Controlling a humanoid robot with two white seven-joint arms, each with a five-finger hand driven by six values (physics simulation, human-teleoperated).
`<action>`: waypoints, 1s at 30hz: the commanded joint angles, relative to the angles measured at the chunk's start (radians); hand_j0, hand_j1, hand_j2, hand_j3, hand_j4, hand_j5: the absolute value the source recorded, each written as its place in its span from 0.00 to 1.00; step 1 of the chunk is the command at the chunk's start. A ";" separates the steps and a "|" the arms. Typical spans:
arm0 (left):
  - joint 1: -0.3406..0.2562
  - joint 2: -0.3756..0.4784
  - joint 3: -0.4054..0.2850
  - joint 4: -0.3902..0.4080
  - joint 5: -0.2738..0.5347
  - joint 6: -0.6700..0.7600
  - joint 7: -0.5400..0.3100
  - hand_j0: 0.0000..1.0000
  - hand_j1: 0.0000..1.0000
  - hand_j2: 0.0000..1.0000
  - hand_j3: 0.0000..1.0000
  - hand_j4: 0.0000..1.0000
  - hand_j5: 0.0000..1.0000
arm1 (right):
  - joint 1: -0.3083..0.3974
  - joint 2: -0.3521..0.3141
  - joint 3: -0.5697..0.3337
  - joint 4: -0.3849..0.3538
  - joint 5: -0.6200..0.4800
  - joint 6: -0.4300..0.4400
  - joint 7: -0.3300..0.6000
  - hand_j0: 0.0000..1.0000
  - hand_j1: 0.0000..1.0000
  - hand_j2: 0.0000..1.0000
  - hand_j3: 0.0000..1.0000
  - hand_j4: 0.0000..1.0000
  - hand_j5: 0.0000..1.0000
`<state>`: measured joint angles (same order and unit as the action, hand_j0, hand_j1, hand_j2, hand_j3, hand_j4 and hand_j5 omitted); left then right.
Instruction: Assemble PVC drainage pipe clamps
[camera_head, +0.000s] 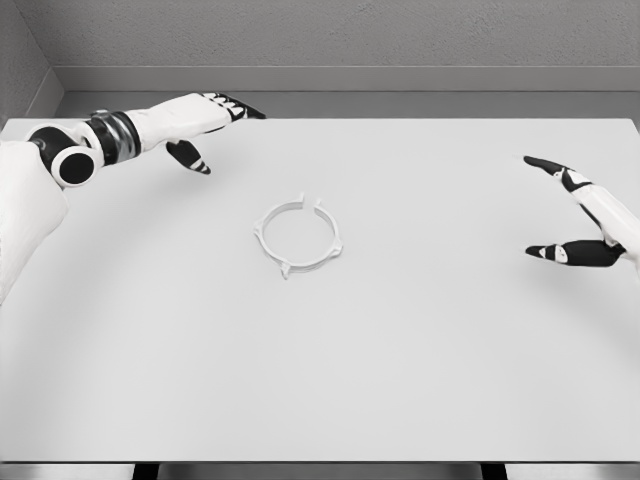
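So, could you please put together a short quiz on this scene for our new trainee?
1. True or false: the left hand is grasping the white ring-shaped pipe clamp.
2. Where does the pipe clamp lie? A) at the near edge of the white table; B) near the table's middle, between the two hands; C) under the right hand.
3. Fill in: both hands have their fingers ____ and hold nothing.

Key: 1 false, since the hand is apart from the clamp at the far left; 2 B; 3 open.
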<state>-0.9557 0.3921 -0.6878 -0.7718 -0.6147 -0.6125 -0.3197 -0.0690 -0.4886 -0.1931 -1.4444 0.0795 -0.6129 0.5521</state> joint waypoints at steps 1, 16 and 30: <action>0.000 -0.024 0.002 0.000 0.006 0.002 0.001 1.00 1.00 1.00 1.00 1.00 1.00 | 0.000 -0.011 0.020 -0.011 -0.018 0.002 -0.001 1.00 1.00 1.00 1.00 1.00 1.00; -0.009 -0.142 0.002 0.117 0.001 0.002 0.001 1.00 1.00 1.00 1.00 1.00 1.00 | 0.002 -0.015 0.037 -0.002 -0.014 0.002 0.000 1.00 1.00 1.00 1.00 1.00 1.00; -0.017 -0.187 0.002 0.169 0.000 0.002 0.001 1.00 1.00 1.00 1.00 1.00 1.00 | -0.002 -0.021 0.038 -0.002 -0.012 0.002 0.000 1.00 1.00 1.00 1.00 1.00 1.00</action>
<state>-0.9741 0.2163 -0.6885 -0.6059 -0.6219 -0.6126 -0.3196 -0.0706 -0.5083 -0.1557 -1.4457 0.0753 -0.6132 0.5526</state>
